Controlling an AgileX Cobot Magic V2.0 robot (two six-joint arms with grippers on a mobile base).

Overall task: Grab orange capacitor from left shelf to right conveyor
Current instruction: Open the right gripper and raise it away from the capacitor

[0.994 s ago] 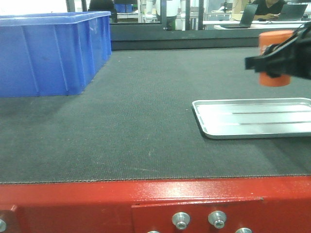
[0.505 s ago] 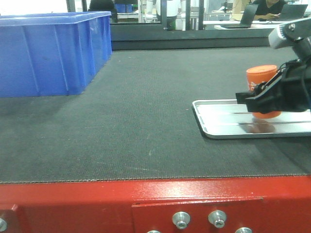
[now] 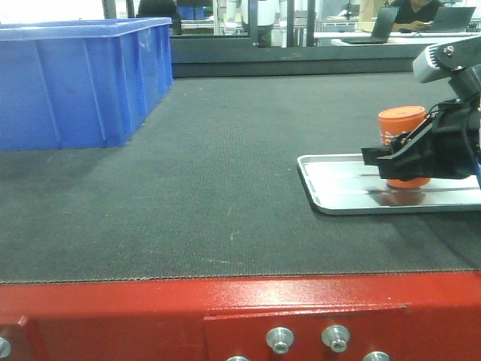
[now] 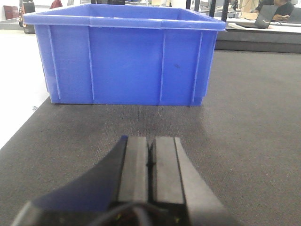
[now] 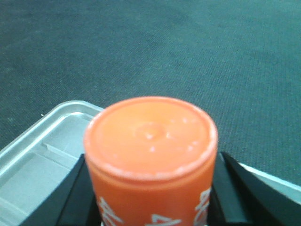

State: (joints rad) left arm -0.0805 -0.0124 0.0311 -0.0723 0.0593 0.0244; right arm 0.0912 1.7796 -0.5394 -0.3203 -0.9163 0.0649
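One orange capacitor, lower than a second ago, sits in the right gripper over the silver tray at 3 o'clock on the conveyor; release looks near. Left gripper: pressed together, empty. Right wrist: jaws clamp capacitor sides.

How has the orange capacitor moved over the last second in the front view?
Yes. The orange capacitor, held in the right end effector, has dropped from above the silver tray to just over its surface, shifting slightly left.

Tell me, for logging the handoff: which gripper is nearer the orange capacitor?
Right. The right gripper has its jaws around the orange capacitor over the silver tray; the left gripper sits shut, facing the blue bin.
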